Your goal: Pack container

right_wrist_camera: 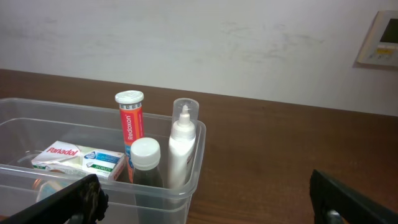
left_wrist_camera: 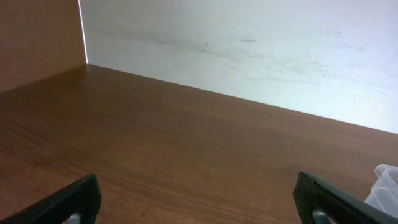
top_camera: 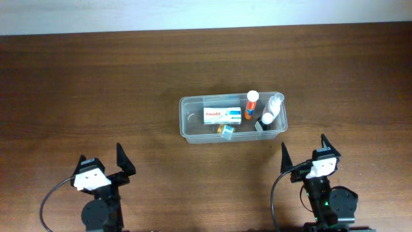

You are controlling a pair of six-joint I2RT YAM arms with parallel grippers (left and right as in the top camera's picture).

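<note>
Spread wide and holding nothing, my left gripper (top_camera: 101, 156) and right gripper (top_camera: 304, 145) sit short of the container (top_camera: 187, 122). Inside: Panadol box (top_camera: 223, 115), Redoxon tube (top_camera: 252, 103), white bottle (top_camera: 275, 105), dark bottle (top_camera: 266, 118).

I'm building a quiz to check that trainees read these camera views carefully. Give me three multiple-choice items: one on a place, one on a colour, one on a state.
1. Relative to the container, the Panadol box lies:
A. left of it
B. inside it
C. behind it

2. The cap of the Redoxon tube is:
A. white
B. black
C. green

3. The left gripper and right gripper are:
A. both shut
B. one holding something
C. both open and empty

Answers:
1 B, the box rests on the container's floor.
2 A, the right wrist view shows a white cap.
3 C, overhead shows both pairs of fingers spread with nothing between.
</note>
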